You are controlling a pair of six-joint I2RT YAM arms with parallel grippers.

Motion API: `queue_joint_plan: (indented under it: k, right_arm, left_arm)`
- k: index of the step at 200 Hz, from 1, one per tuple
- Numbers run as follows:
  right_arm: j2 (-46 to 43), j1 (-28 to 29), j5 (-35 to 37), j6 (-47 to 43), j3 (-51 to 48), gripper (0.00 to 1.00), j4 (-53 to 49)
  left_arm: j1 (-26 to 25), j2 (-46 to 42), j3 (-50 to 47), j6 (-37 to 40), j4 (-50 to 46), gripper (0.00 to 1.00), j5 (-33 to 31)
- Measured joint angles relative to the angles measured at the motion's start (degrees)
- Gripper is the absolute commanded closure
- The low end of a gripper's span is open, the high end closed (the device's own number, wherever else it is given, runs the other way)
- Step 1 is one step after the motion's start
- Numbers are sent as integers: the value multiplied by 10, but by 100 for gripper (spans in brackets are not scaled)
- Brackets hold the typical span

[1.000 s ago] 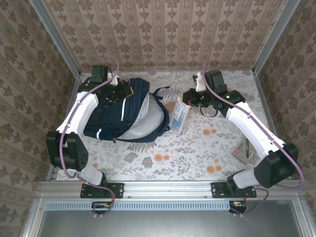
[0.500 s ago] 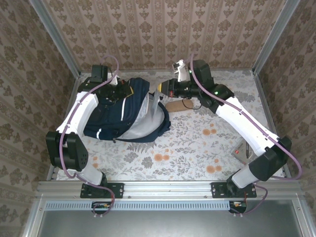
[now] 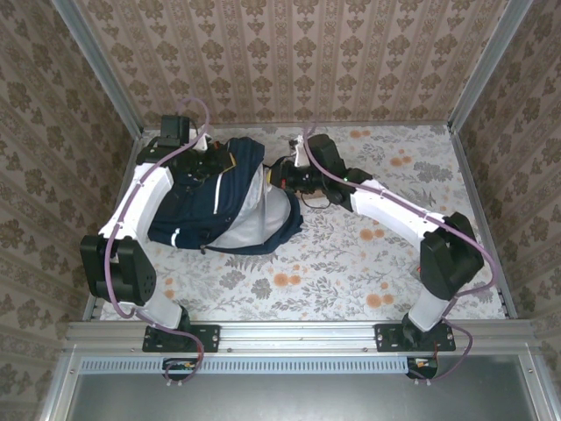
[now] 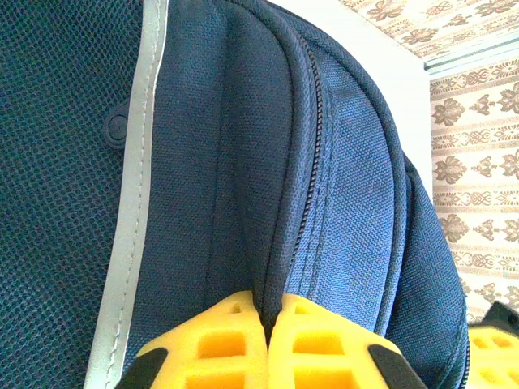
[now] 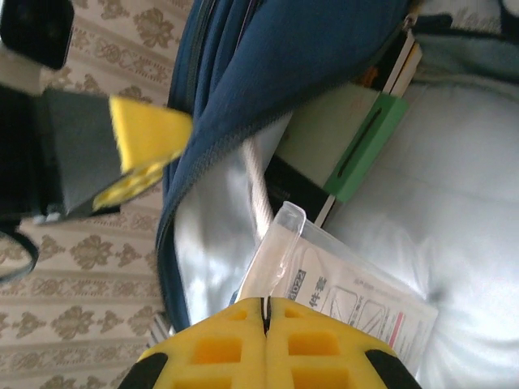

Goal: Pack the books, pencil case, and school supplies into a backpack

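While left jaws pinch the backpack (image 4: pixel 243 162) open, right jaws grip the clear pack (image 5: pixel 349 300), poised to slide it inside.

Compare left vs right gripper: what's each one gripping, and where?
Left gripper pinches a fold of the navy-blue fabric backpack; right gripper pinches the edge of a flat clear plastic pack with a printed insert. Left is on the backpack's outer shell; right is at its open mouth. Shared: both shut, yellow-padded.
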Motion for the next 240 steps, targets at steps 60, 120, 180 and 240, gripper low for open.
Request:
queue_joint_plan:
  k: [60,120,180,240]
  right_arm:
    - [66,-10,58,2,58,45,-24]
    - [76,-11,85,2,60,34,-87]
    - [95,-23,106,36,60,34,-125]
    - [132,-58,126,64,67,39,-157]
  left_arm:
    - [0,-13,-5,0,-2,100,-7]
    - [4,-16,-5,0,-4,100,-8]
    - [4,-16,-5,0,-4,100,-8]
    - [4,-16,-5,0,-4,100,-8]
